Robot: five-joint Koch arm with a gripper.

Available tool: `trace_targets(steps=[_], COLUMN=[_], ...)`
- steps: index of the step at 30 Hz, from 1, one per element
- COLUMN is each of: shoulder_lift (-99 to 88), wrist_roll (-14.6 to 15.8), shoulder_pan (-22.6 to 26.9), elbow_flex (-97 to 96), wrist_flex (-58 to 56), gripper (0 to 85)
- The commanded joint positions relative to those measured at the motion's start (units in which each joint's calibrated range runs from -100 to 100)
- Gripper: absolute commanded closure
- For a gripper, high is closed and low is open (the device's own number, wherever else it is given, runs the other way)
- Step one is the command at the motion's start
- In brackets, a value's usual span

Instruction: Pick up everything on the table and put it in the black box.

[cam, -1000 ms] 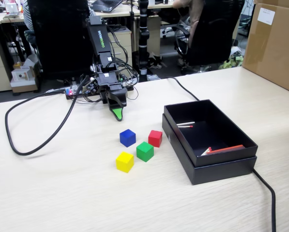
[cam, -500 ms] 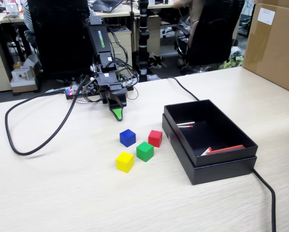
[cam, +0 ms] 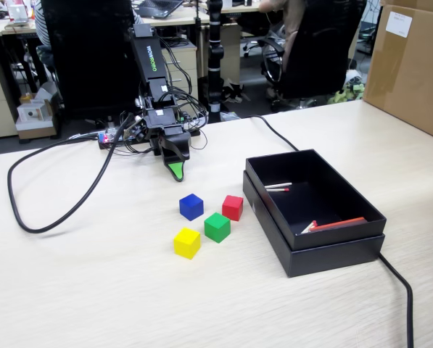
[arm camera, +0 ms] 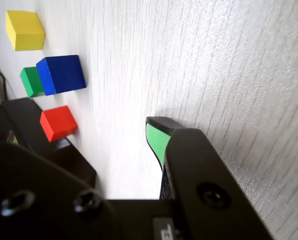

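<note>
We see the table (cam: 93,290) bearing the black box (cam: 325,250) at the right of the fixed view, several pens (cam: 332,224) inside it. Beyond sits the arm (cam: 152,80), its gripper (cam: 175,171) tip-down on the wood; whether it is open we cannot tell. Beside the box cluster the blue (cam: 191,206), red (cam: 232,207), green (cam: 217,227) and yellow (cam: 187,243) cubes, untouched.

Green cube (arm camera: 30,83) was half hidden behind blue cube (arm camera: 62,74) in wrist view. Only one gripper (arm camera: 157,135) tip showed; jaw gap unreadable. Black box (arm camera: 19,117) was mostly blocked.
</note>
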Motion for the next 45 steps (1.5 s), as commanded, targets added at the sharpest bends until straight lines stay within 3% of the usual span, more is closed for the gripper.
trace_targets(steps=[1,39,45], shoulder_lift=[-0.13,-0.13,2.05], wrist_roll=[-0.10,0.20,1.12], shoulder_pan=[0.00,1.03,0.78], elbow_flex=[-1.67,-0.94,14.74], wrist_flex=[-1.67,-1.58,-21.71], gripper=[35.4,36.8,38.6])
